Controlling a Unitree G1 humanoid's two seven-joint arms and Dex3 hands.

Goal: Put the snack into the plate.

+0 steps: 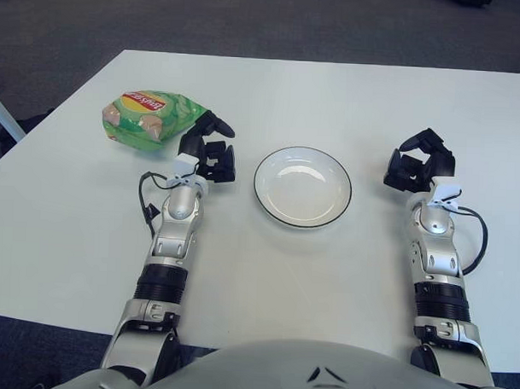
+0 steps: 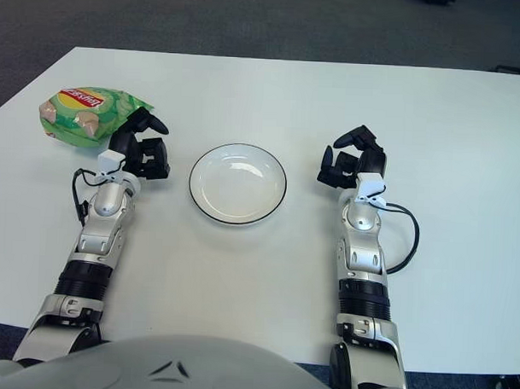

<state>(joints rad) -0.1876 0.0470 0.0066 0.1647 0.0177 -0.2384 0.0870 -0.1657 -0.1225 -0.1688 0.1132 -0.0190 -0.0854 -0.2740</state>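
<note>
**While the snack waits, far left**

Left eye view: snack bag (image 1: 147,115) lies far-left of the plate (image 1: 303,187); left hand (image 1: 208,150) beside it, fingers closed, empty. Reach further, wrap the bag's near edge.

Right eye view: right hand (image 2: 351,163) idle right of plate, fingers closed.

I am seeing the left hand (image 1: 208,150) covering the right end of the green snack bag (image 1: 147,116), so I cannot tell whether they are touching. The white table (image 1: 266,271) is running off both side edges, and my torso is hiding its near edge.
</note>
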